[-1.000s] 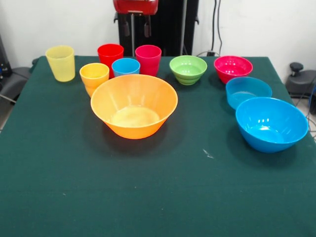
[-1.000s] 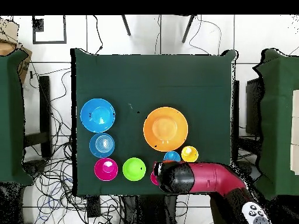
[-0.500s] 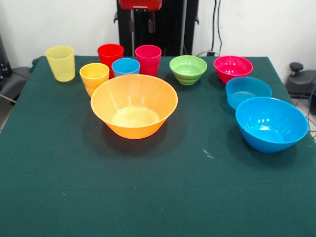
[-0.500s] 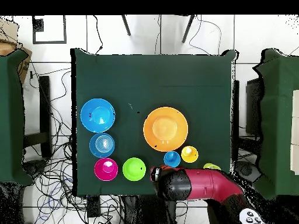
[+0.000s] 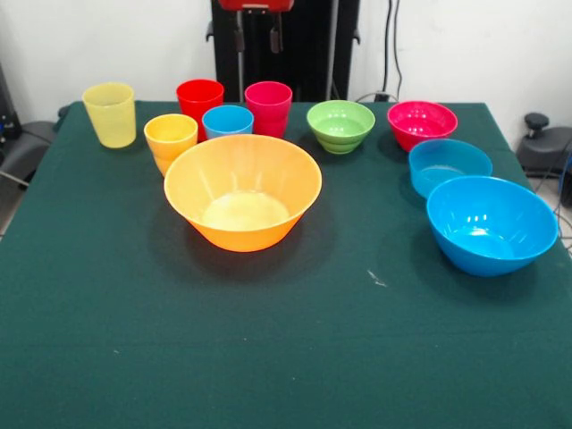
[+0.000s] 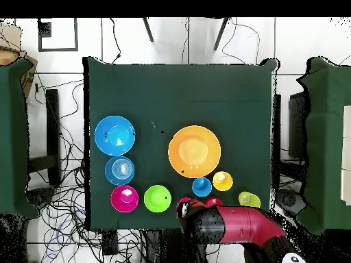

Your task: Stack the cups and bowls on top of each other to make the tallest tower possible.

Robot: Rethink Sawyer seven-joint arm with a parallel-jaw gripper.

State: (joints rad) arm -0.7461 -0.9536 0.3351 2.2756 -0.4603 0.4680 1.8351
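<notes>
The claw [image 5: 256, 37] hangs over the green table [image 5: 286, 357], cups beneath it.

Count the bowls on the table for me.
5: large orange bowl in the middle, green bowl and magenta bowl behind it, small blue bowl and large blue bowl at the right. None stacked.

it looked like a robotics lab: a green-clothed table [image 5: 268, 357] stood on a white tiled floor [image 6: 206, 41], loose cables [image 6: 62, 205] trailed around it, and more green tables [image 6: 14, 137] flanked the red arm [image 6: 236, 226].
</notes>
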